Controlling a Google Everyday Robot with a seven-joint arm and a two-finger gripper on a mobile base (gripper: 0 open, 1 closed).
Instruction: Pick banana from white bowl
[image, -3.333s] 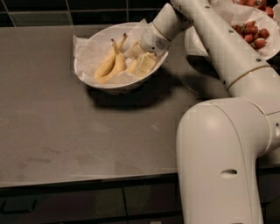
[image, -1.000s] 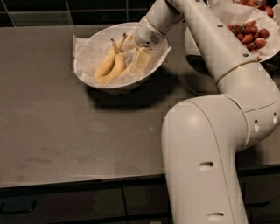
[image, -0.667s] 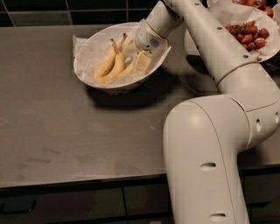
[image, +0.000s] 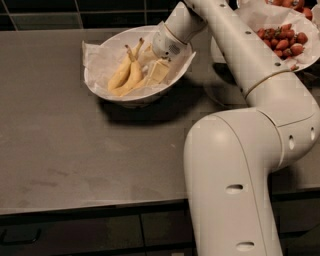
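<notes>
End effector (image: 153, 67) sits low inside the white bowl (image: 131, 100), at the right side of its contents, with the wrist angled down from the upper right. Whether it is open or closed, and whether it has hold of anything, cannot be determined from this view. The bananas lie on the crumpled paper liner (image: 98, 53) in the bowl, close to the end effector and in plain view; contact looks likely but is not confirmed. The only two bananas (image: 123, 73) in the bowl rest just beside the end effector on the left, touching each other. Step in hand, as judged: the grasp phase, with the fruit not yet lifted clear of the bowl. The next move calls for a secure closure on one of the two bananas alone, then a straight upward lift that clears the rim without dragging the liner or the neighbouring fruit. The arm (image: 235, 46) runs back to the right, passing in front of a second bowl holding strawberries (image: 283, 42). Both bowls stand on the dark table (image: 65, 150). No brand, label or legible writing appears on any item or on the arm.
</notes>
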